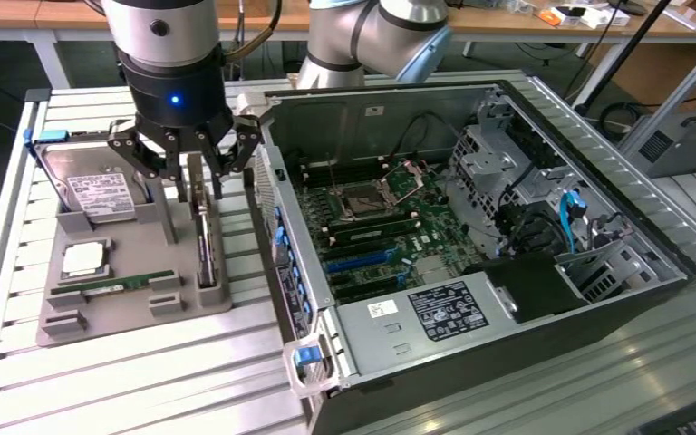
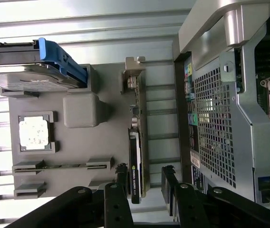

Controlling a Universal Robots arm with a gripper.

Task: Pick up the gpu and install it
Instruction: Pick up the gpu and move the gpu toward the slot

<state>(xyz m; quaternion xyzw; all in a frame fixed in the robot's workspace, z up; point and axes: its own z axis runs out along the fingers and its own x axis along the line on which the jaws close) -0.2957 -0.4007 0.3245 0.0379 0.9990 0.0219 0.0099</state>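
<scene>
The gpu [image 1: 207, 246] stands on its long edge in a slot of the grey holder tray [image 1: 130, 237], on the exterior view's left of the open computer case [image 1: 469, 227]. In the wrist view the gpu [image 2: 138, 137] shows its black face, thin board edge and silver end bracket. My gripper [image 1: 203, 186] hangs just above the card, open. Its fingertips [image 2: 121, 169] straddle the card with a gap on each side, and the gripper [image 2: 144, 171] holds nothing.
The tray also holds a hard drive with a blue frame [image 1: 94, 190], a processor chip [image 1: 86, 260] and a green memory stick [image 1: 112, 288]. The case's perforated rear wall [image 2: 216, 128] stands close beside the card. Inside lies the motherboard with blue slots [image 1: 361, 263].
</scene>
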